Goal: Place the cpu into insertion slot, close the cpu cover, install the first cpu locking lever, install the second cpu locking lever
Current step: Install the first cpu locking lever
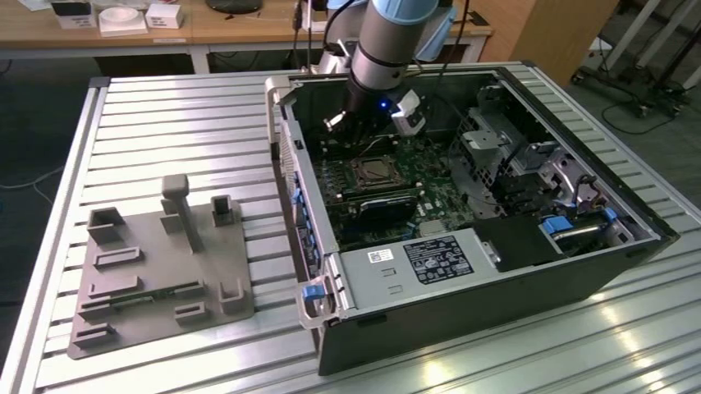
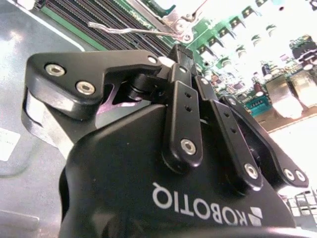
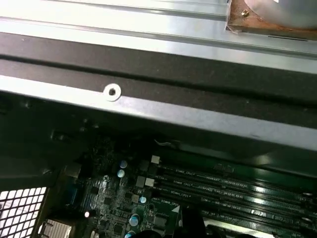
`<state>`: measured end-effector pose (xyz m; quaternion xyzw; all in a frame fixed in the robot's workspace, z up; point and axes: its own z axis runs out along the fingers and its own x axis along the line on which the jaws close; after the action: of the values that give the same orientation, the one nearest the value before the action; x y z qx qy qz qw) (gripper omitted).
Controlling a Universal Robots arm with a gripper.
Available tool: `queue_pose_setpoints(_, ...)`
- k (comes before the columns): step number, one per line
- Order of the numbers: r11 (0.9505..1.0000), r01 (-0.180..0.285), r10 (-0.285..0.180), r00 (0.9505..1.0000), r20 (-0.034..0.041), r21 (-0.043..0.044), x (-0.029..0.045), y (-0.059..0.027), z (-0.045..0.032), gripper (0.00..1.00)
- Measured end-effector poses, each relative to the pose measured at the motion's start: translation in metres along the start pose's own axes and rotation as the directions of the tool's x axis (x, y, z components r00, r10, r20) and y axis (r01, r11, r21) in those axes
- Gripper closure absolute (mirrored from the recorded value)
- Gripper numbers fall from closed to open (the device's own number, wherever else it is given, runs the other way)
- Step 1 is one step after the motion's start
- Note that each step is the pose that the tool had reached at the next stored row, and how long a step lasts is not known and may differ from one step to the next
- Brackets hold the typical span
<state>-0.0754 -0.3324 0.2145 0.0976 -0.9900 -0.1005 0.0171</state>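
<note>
One cpu, a small flat square with a dull grey metal top, lies in the one insertion slot, a dark square socket on the green board. One cpu cover, a thin silvery frame, rings the chip; whether it lies fully flat I cannot tell.

In the second wrist view one thin bent wire lever runs across several long black memory slots to a shiny screw tab. The gripper is made of matte black linked bars with bright rivets. Its fingertips are drawn together just beside the lever's screw-tab end, with nothing seen between them.

In the exterior view the arm stands at 12 o'clock from the socket, inside one open black metal case. One grey labelled power supply box sits at 5 o'clock. One matte grey fixture plate with raised blocks lies at 8 o'clock, well apart, on the ribbed aluminium table.
</note>
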Motion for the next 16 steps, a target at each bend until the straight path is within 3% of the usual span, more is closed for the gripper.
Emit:
queue_pose_setpoints(6,0.9997,-0.001,0.001,1.0000,-0.0022,0.0238,0.0009,0.0024,-0.0109,0.89)
queue_pose_setpoints(8,0.9952,-0.003,0.005,0.9999,-0.0128,0.0979,0.0016,0.0045,-0.0144,0.89)
queue_pose_setpoints(9,0.9945,-0.004,0.006,0.9999,-0.0115,0.1051,0.0021,0.0048,-0.0141,0.89)
queue_pose_setpoints(11,0.9940,-0.012,0.013,0.9999,-0.0072,0.1087,0.0037,0.0053,-0.0134,0.89)
queue_pose_setpoints(16,0.9927,-0.054,0.054,0.9985,0.0035,0.1082,0.0056,0.0066,-0.0112,0.89)
